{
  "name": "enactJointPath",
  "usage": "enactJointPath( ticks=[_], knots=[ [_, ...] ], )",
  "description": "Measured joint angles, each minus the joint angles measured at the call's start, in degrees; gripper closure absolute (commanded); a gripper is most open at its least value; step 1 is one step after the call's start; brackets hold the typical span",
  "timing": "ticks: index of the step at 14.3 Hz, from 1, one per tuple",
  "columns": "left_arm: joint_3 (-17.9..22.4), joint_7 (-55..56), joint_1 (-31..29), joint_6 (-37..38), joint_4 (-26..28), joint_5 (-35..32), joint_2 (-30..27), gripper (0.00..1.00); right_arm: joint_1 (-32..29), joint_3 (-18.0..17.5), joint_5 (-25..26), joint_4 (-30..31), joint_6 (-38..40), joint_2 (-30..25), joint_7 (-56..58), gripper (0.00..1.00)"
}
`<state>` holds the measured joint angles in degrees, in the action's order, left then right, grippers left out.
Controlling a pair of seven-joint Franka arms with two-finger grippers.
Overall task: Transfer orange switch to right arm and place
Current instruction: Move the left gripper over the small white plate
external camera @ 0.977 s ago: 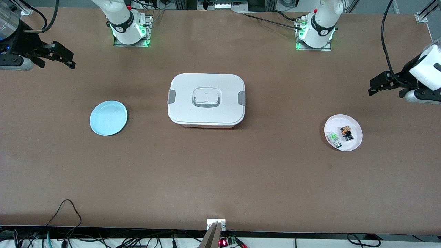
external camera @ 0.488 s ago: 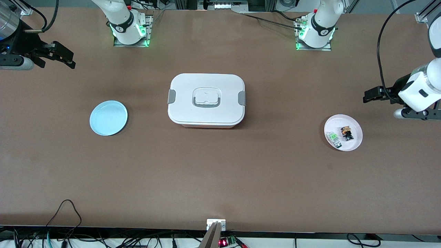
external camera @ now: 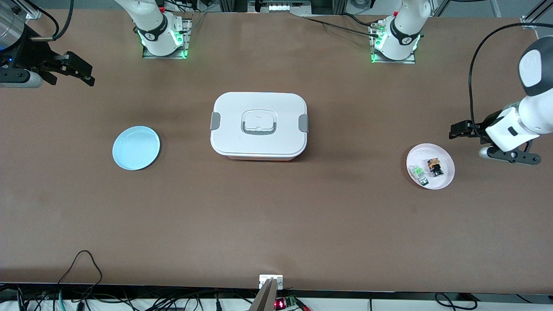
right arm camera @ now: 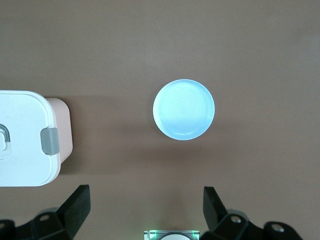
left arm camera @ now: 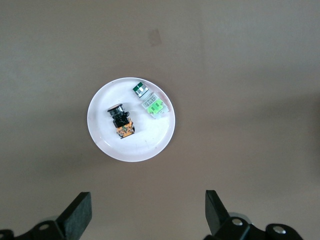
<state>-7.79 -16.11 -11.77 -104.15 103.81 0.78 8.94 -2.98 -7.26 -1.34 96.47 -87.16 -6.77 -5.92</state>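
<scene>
The tiny black-bodied orange switch [left arm camera: 121, 121] lies on the small white round plate [left arm camera: 102, 142] just beside a clear-and-green part [left arm camera: 149, 100], so the left end effector [left arm camera: 145, 220], fingers apart above the tabletop [external camera: 276, 216], risks nudging or grabbing the wrong piece. The right end effector [right arm camera: 145, 215] waits with fingers apart above the pale blue round plate [right arm camera: 183, 109].

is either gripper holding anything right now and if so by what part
Nothing is held. The left gripper hangs with open jaws over the table beside the pink plate, where the orange switch lies untouched. The right gripper waits open at its own end.
</scene>
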Motion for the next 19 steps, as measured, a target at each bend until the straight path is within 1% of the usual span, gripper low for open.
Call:
enactJointPath(
  ticks=[2,4,6,10,15,17,18,19],
  knots=[
    [0.1,-7.1,-0.6,-3.2,2.8,0.0,0.1,0.0,0.0,0.0,0.0,0.0,0.0,0.0,0.0,0.0],
    [0.2,-17.1,-1.3,-6.2,4.9,0.0,0.6,0.0,0.0,0.0,0.0,0.0,0.0,0.0,0.0,0.0],
    [0.2,-24.9,-2.1,-9.1,6.5,0.0,1.2,0.0,0.0,0.0,0.0,0.0,0.0,0.0,0.0,0.0],
    [0.3,-35.7,-3.2,-12.4,9.0,0.0,2.5,0.0,0.0,0.0,0.0,0.0,0.0,0.0,0.0,0.0],
    [0.2,-38.2,-3.2,-13.5,9.6,0.0,2.8,0.0,0.0,0.0,0.0,0.0,0.0,0.0,0.0,0.0],
    [0.2,-37.9,-3.2,-13.7,9.6,0.0,2.8,0.04,0.0,0.0,0.0,0.0,0.0,0.0,0.0,0.0],
    [0.2,-35.7,-3.2,-13.7,9.6,0.1,2.8,0.03,0.0,0.0,0.0,0.0,0.0,0.0,0.0,0.0],
    [0.2,-30.5,-3.2,-13.8,9.6,0.1,2.8,0.02,0.0,0.0,0.0,0.0,0.0,0.0,0.0,0.0]
  ],
)
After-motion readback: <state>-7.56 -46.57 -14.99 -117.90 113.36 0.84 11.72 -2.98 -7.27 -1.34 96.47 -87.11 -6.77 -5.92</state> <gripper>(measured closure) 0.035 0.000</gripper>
